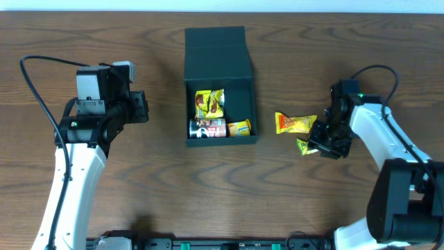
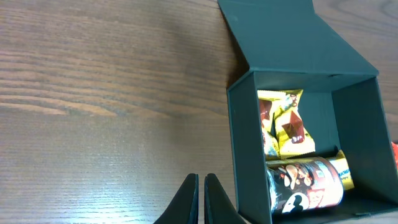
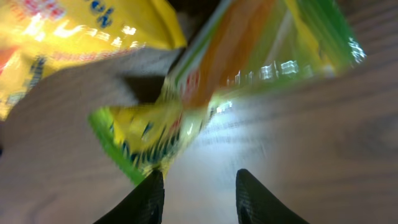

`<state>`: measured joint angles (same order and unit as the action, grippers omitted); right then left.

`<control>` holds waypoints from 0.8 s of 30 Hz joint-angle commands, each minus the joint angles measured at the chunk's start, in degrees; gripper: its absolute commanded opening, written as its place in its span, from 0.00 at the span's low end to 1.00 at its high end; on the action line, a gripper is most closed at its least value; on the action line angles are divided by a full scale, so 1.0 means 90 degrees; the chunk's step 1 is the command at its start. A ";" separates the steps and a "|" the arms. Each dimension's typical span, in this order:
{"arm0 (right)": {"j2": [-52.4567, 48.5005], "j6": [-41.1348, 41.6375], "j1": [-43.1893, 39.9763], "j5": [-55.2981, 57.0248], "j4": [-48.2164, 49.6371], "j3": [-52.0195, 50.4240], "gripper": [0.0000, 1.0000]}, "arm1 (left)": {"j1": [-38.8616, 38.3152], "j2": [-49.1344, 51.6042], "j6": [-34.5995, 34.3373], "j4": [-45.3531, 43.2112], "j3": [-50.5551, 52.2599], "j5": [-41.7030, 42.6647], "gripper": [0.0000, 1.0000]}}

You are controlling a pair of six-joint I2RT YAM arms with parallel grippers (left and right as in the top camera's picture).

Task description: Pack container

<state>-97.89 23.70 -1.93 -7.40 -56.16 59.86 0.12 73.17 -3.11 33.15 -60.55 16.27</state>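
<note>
The overhead camera looks straight down on the whole brown wood-grain bench; the left wrist view looks past the left end effector at the nearby dark teal-green square cardboard box, shared with overhead; the right wrist view hangs blurringly close over a yellow-green foil packet.

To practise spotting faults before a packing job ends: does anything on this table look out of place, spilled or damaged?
Nothing looks spilled or damaged. Two snacks lie outside the box, to its right: an orange-yellow packet and a green packet by the right gripper. Inside, a can lies on its side.
</note>
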 commanded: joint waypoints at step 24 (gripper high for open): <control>0.0019 0.0058 0.0015 -0.0644 -0.0452 0.0743 0.11 | 0.0027 -0.0010 0.0206 0.0245 -0.0039 -0.0019 0.06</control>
<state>-97.86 26.83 -1.96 -15.57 -57.87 65.93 0.12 73.17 -2.50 35.38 -60.55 16.29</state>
